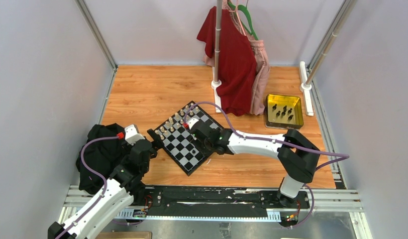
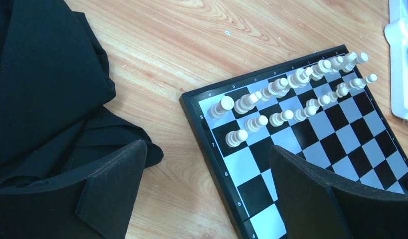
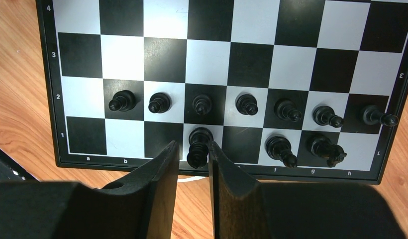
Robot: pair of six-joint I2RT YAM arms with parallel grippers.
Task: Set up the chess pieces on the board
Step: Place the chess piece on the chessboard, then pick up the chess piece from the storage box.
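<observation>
My right gripper (image 3: 193,149) sat narrowly around a black piece (image 3: 199,137) on the board (image 3: 311,59), contact impossible to tell; my left gripper (image 2: 207,147) gaped empty.

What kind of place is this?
Probably a robot test booth, not a home. Plain grey walls box in a wooden table. A left arm and a right arm are bolted at its edge. A chessboard and hung clothes look like practice props.

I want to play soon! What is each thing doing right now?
board: partly set up
cream pieces: standing in two rows
black pieces: ten upright on board
yellow tray: holds more black pieces
right gripper: open around one black piece
left gripper: open, empty
red shirt: hanging
black cloth: crumpled
</observation>
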